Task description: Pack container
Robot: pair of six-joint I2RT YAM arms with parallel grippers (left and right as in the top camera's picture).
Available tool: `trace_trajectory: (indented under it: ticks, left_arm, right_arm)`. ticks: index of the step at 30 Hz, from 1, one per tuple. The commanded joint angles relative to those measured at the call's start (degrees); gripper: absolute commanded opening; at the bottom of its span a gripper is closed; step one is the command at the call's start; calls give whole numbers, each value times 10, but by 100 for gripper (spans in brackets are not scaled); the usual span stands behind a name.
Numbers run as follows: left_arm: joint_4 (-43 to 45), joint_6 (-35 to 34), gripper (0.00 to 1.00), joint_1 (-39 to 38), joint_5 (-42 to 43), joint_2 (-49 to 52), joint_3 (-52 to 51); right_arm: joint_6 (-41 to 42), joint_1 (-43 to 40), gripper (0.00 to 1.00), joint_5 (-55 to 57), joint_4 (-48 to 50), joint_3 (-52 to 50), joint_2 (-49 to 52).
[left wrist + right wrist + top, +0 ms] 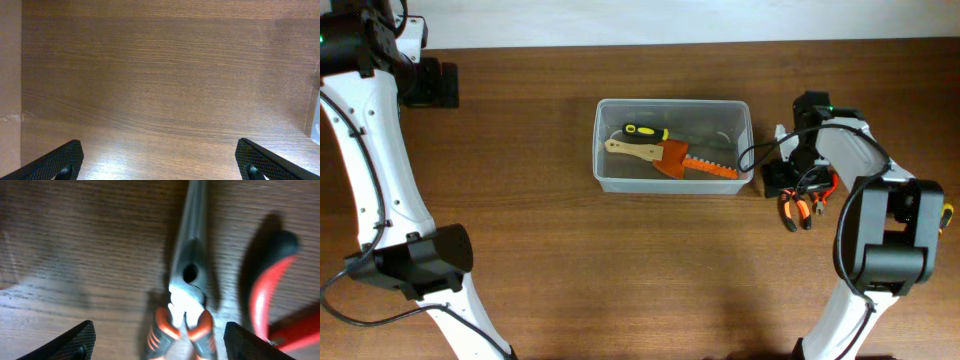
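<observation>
white arm links [390,170], black joint housings [420,262], thin black cables [757,150], cross-hatched black end effector fingers [57,161]

No readable text, labels, brands, numbers, signs anywhere

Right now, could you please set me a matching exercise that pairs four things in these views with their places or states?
1. pliers
2. orange saw
3. left gripper
4. container

A. open over bare table
B. lying inside the container
C. at the table's centre, partly packed
D. on the table beneath the open right gripper

Pairs: 1-D, 2-B, 3-A, 4-C.
</observation>
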Motion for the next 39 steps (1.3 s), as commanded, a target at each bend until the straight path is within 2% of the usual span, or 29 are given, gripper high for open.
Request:
trace_trajectory:
  ticks: [1,4,11,18,21,23,29,30,34,39]
  left_arm:
    - [1,-7,99,3,8,-3,1]
    - [1,-7,99,3,8,-3,1]
    - [1,-7,99,3,8,-3,1]
    - [1,-7,99,3,8,-3,1]
    - [1,-7,99,3,8,-3,1]
    - [1,-7,99,3,8,-3,1]
    - [1,-7,99,3,8,-3,1]
    - [1,-7,99,3,8,-3,1]
    - [1,-7,99,3,8,-3,1]
    - [1,-7,99,3,8,-3,1]
  right_arm:
    - [-4,0,82,-15,0,-6,28]
    - [-3,0,81,-16,4,-6,37]
    - [-2,0,72,-15,2,-6,41]
    - [31,-19,70,-11,0,-21,41]
    - [40,-31,65,-11,-4,-31,41]
    - [52,-42,56,-14,-9,-32,41]
    - [64,-44,54,-17,-17,-32,41]
    - [64,-44,52,-19,-17,-32,41]
    - [63,-44,33,-36,-17,-32,41]
    - [63,-44,24,-35,-19,-32,41]
